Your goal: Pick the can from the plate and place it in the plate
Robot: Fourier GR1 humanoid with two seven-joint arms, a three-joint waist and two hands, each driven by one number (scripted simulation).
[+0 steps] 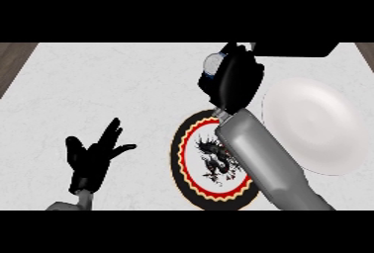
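Observation:
My right hand (234,81) is raised over the counter beyond the patterned plate, its fingers curled round a can (212,63). Only the can's pale round end and a bit of blue side show at the hand's upper left. The patterned plate (191,148) has a black rim, a red and yellow ring and a dark dragon figure on white; my right forearm crosses its right half. A plain white plate (318,126) lies to the right of that forearm. My left hand (95,153) rests open at the lower left, fingers up.
The counter's top is pale marble (110,84). Wooden strips show at the far left (15,59) and far right edges. A dark block (296,48) sits at the back right, just behind the raised hand.

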